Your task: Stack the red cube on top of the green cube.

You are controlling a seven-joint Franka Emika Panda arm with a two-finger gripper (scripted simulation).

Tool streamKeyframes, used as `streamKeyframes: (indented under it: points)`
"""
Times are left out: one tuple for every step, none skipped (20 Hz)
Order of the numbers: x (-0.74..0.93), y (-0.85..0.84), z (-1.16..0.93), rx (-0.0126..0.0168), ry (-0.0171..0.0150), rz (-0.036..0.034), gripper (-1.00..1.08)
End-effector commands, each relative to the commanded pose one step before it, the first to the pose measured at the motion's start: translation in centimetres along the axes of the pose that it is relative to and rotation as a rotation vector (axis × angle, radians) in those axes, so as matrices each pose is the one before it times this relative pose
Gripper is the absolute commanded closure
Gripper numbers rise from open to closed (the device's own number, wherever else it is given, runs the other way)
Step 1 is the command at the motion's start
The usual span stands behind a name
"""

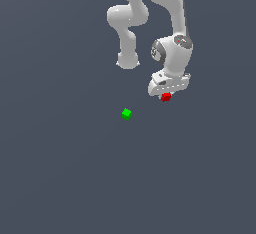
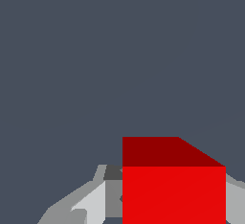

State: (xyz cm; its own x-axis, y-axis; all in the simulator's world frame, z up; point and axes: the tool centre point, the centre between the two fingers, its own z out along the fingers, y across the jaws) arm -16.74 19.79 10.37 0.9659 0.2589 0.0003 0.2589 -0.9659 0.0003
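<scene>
The red cube [image 1: 166, 97] sits right under my white gripper [image 1: 166, 93] at the exterior view's right of centre. In the wrist view the red cube [image 2: 173, 189] fills the space between the two grey fingers [image 2: 112, 194], which press against both of its sides, so my gripper [image 2: 173, 204] is shut on it. The green cube [image 1: 126, 113] lies alone on the dark floor, to the exterior view's left of the gripper and a little lower in that picture. It does not show in the wrist view.
The white arm [image 1: 175, 23] rises behind the gripper, with its elbow [image 1: 127, 20] toward the exterior view's left. A flat dark grey floor [image 1: 60, 168] spreads all around.
</scene>
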Motion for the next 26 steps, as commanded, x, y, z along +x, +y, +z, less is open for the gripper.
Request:
streamKeyframes:
  points:
    - [0.01,-0.006,-0.942,0.00043,-0.00054,0.0002,1.08]
    - [0.016,-0.008,-0.246,0.0,0.0,0.0,1.08]
    - [0.015,-0.007,-0.191,0.0,0.0,0.0,1.08]
    - [0.012,-0.005,-0.136,0.0,0.0,0.0,1.08]
    - [0.008,-0.003,-0.081,0.0,0.0,0.0,1.08]
    - [0.005,0.022,-0.033,0.00025,0.00009,0.00041,1.08]
    - [0.005,0.003,0.142,-0.00003,0.00069,-0.00001,1.08]
    - [-0.001,0.033,0.009,0.0,0.0,0.0,1.08]
    - [-0.002,0.098,0.026,0.0,0.0,0.0,1.08]
    - [-0.003,0.164,0.043,0.0,0.0,0.0,1.08]
    - [-0.004,0.23,0.06,0.0,0.0,0.0,1.08]
    - [-0.005,0.295,0.077,0.0,0.0,0.0,1.08]
    - [-0.005,0.36,0.094,0.0,0.0,0.0,1.08]
    - [-0.006,0.425,0.111,0.0,0.0,0.0,1.08]
    - [-0.006,0.49,0.128,0.0,0.0,0.0,1.08]
    - [-0.006,0.554,0.145,0.0,0.0,0.0,1.08]
    - [-0.006,0.618,0.162,0.0,0.0,0.0,1.08]
    - [-0.004,0.68,0.189,-0.00066,-0.00017,0.00011,1.08]
    - [-0.005,0.745,0.195,0.0,0.0,0.0,1.08]
    - [-0.005,0.808,0.212,0.0,0.0,0.0,1.08]
    - [-0.003,0.871,0.229,0.0,0.0,0.0,1.08]
    - [-0.002,0.934,0.246,0.0,0.0,0.0,1.08]
    - [0.002,0.99,0.267,-0.00068,-0.00009,0.00001,1.08]
    - [0.005,1.059,0.28,0.0,0.0,0.0,1.08]
    - [0.01,1.121,0.297,0.0,0.0,0.0,1.08]
    - [0.016,1.146,0.304,0.0,0.0,0.0,1.08]
